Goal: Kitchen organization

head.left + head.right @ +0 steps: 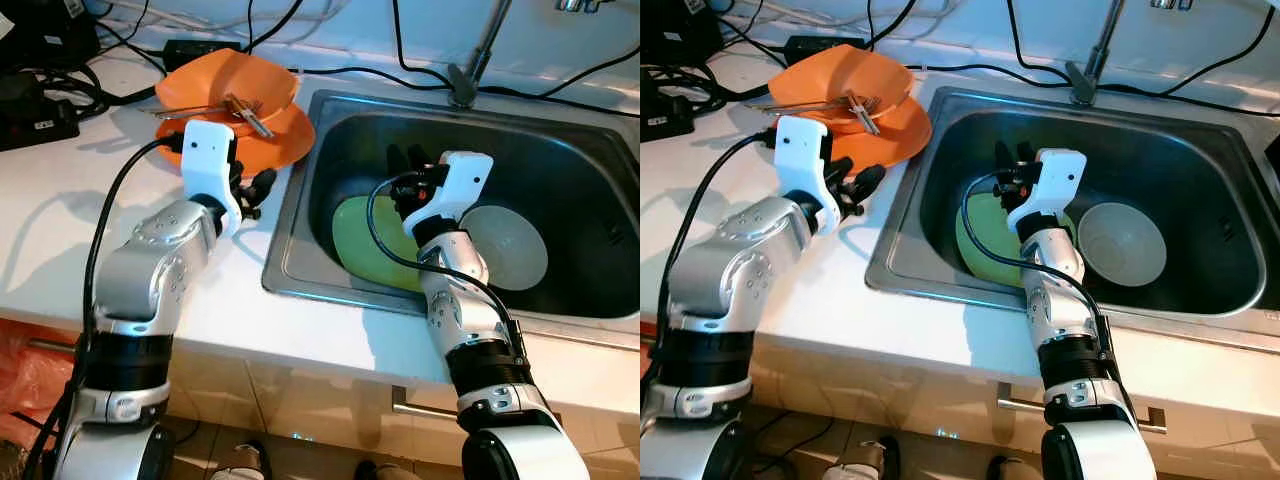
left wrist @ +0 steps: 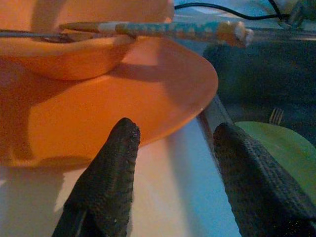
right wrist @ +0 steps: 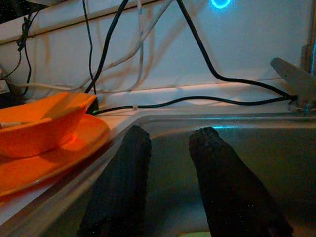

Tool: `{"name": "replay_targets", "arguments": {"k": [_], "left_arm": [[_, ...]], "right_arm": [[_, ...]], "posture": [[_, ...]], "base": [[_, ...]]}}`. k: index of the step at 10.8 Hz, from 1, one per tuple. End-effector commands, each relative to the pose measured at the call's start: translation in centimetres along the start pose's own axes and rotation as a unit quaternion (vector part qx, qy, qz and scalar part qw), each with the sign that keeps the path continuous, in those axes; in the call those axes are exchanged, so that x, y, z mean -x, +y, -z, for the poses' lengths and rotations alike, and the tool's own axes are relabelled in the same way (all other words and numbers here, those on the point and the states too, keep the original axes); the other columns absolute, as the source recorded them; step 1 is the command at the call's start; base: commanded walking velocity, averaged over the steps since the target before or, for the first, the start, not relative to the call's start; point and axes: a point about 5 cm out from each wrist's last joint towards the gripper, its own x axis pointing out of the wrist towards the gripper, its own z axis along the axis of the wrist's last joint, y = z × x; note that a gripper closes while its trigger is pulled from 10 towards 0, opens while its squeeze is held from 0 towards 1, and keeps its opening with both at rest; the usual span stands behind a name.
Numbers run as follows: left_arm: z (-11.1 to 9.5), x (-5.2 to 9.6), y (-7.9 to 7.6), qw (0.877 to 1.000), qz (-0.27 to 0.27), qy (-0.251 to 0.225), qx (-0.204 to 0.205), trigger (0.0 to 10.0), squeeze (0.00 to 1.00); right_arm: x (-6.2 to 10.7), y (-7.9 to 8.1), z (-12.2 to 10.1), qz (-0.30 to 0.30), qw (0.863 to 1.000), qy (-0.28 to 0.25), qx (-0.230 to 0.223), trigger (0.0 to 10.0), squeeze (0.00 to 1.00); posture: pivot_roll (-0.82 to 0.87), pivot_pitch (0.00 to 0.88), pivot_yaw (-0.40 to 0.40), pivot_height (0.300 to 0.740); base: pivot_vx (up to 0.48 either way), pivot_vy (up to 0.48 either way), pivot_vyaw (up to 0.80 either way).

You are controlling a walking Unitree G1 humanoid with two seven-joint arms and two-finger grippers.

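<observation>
I see one glossy orange bowl (image 1: 235, 88) nested on one flat orange plate (image 1: 280, 140) on the white surface (image 1: 60, 220), at about ten o'clock from the steel sink (image 1: 300, 240). Across the bowl lie a few utensils (image 1: 245, 112); one has a dotted handle, though I cannot count them surely. My left tool (image 1: 252, 190) hovers over the surface just beside the plate's rim, its two textured black fingers (image 2: 111, 177) spread apart, holding nothing. In the sink basin lie two round dishes: one smooth green plate (image 1: 360, 245) and one pale bowl (image 1: 510, 245) beside it. My right tool (image 1: 405, 165) hangs above the green plate, fingers (image 3: 123, 182) parted and empty.
</observation>
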Motion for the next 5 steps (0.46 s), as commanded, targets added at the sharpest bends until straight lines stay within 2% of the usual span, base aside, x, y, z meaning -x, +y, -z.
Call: {"name": "replay_targets", "arguments": {"k": [1,2,3,4,5], "left_arm": [[-0.28,-0.22,-0.13,1.000,-0.005,-0.006,-0.002,10.0,0.13],[-0.20,-0.34,-0.14,1.000,-0.006,-0.008,0.010,2.9,0.00],[-0.14,-0.45,-0.05,1.000,-0.011,-0.008,0.010,1.0,0.00],[-0.03,-0.56,0.02,1.000,-0.017,-0.007,0.008,9.5,0.00],[0.00,-0.63,0.17,1.000,-0.025,-0.008,0.012,10.0,0.00]], "right_arm": [[0.36,-0.47,0.65,0.006,1.000,0.016,-0.004,10.0,0.00],[0.38,-0.50,0.65,0.006,1.000,0.016,-0.004,10.0,0.00],[0.41,-0.59,0.64,0.008,1.000,0.016,-0.004,10.0,0.00],[0.40,-0.53,0.67,0.008,1.000,0.016,-0.004,10.0,0.00],[0.40,-0.49,0.69,0.007,1.000,0.016,-0.004,10.0,0.00]], "posture": [[0.09,0.149,-0.028,0.740],[0.09,0.149,-0.027,0.740],[0.09,0.149,-0.027,0.740],[0.09,0.149,-0.027,0.740],[0.09,0.149,-0.027,0.740]], "base": [[0.000,0.000,0.00],[0.000,0.000,0.00],[0.000,0.000,0.00],[0.000,0.000,0.00],[0.000,0.000,0.00]]}}
